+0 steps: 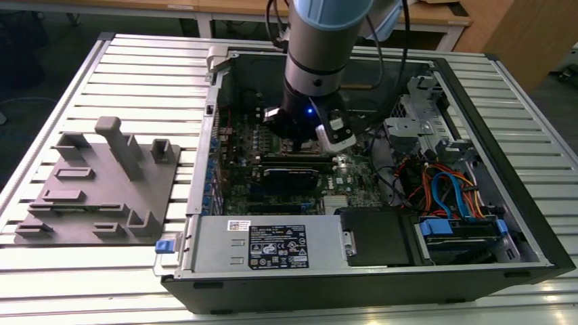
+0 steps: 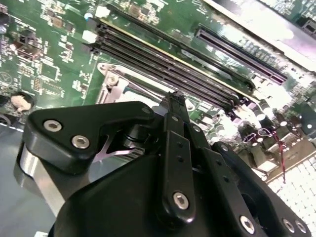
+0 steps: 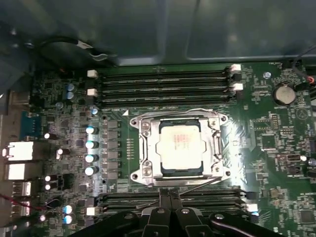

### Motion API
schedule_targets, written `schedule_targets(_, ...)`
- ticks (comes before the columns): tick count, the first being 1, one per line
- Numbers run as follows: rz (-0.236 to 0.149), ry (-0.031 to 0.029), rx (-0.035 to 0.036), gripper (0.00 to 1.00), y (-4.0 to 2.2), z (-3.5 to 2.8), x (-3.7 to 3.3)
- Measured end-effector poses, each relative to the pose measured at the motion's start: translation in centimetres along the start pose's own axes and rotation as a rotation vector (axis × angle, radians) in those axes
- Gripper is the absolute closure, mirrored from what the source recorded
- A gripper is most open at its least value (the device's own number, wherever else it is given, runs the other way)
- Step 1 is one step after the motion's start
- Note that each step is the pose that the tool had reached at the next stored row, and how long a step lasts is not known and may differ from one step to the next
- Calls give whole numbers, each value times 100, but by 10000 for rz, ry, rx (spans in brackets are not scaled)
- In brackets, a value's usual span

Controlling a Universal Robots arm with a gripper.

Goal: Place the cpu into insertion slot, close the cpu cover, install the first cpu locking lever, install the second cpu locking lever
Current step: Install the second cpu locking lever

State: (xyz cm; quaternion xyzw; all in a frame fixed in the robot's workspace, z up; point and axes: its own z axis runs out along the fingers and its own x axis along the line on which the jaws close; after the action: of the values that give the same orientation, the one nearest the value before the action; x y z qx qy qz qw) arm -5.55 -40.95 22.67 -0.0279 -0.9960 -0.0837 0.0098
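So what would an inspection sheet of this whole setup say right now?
Surface: slatted metal table carrying an open computer case.
Job's things: cpu seated in the insertion slot; cpu cover lies flat around it.
Clutter: grey fixture tray at the exterior view's left.
Grippers: gripper low over the board beside the socket, jaws shut, nothing seen between them.
Cables: blue and orange cables inside the case.
Surroundings: wooden desk behind the table.
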Motion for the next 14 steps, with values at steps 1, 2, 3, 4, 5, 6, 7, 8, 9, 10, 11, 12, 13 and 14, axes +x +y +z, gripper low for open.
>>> schedule_targets(1, 1, 11, -20, 90, -12, 5, 5)
schedule_targets(2, 3, 19, -34, 90, -22, 11, 10)
schedule_targets(3, 3, 26, -52, 90, -28, 16, 14)
schedule_targets(4, 4, 34, -69, 90, -35, 23, 18)
schedule_targets(5, 4, 40, -85, 90, -41, 30, 23)
schedule_targets(6, 1, 46, -102, 90, -46, 38, 30)
schedule_targets(7, -5, 50, -121, 90, -52, 45, 37)
schedule_targets(8, -15, 56, -140, 90, -58, 52, 46)
schedule_targets(9, -27, 61, -160, 90, -65, 59, 57)
schedule_targets(10, -41, 67, -180, 90, -71, 67, 68)
schedule_targets(11, -54, 74, -197, 90, -75, 73, 75)
schedule_targets(12, -62, 76, -202, 90, -77, 75, 77)
schedule_targets(13, -63, 77, -202, 90, -77, 75, 77)
schedule_targets(14, -66, 78, -202, 90, -77, 75, 77)
